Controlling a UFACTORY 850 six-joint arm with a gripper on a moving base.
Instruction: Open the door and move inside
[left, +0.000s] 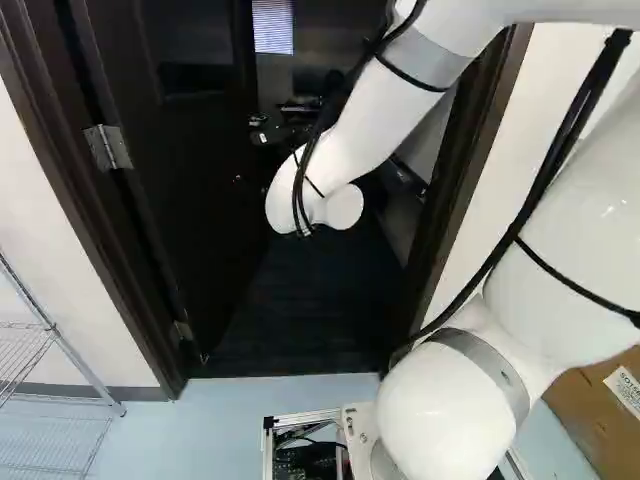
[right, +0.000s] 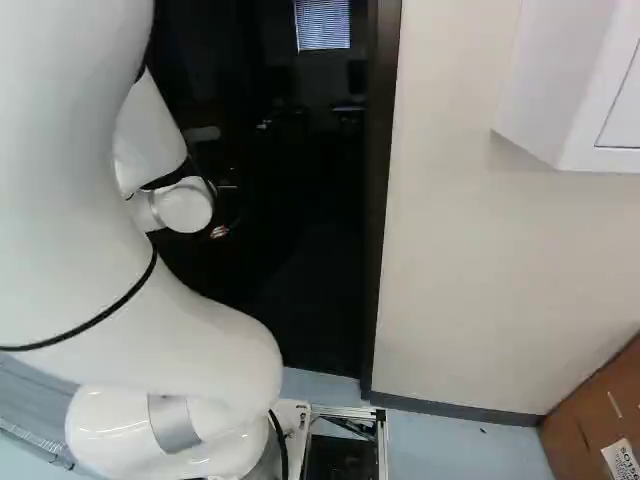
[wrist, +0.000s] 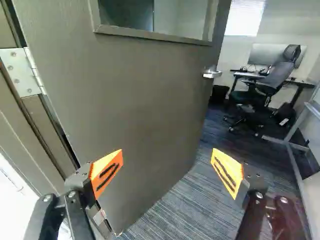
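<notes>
Room: seen past the doorway, with striped carpet (wrist: 172, 212) and a window (wrist: 246, 17) with blinds
Door (wrist: 135, 95): big and dark, hinged at the left of the left base view, swung open into the room
Arm (left: 385, 120): white and bendy, poking in through the doorway
Worktop (wrist: 241, 75): by the far wall, with a screen (wrist: 264, 54) on it
Chair (wrist: 275, 77): black, beside the worktop
Box (right: 592, 425): brown, at the right of both base views
Claw (right: 226, 210): its two orange-tipped fingers are wide apart, holding nothing
Handle (wrist: 212, 74): shiny, near the door's free edge, ahead of the claw
</notes>
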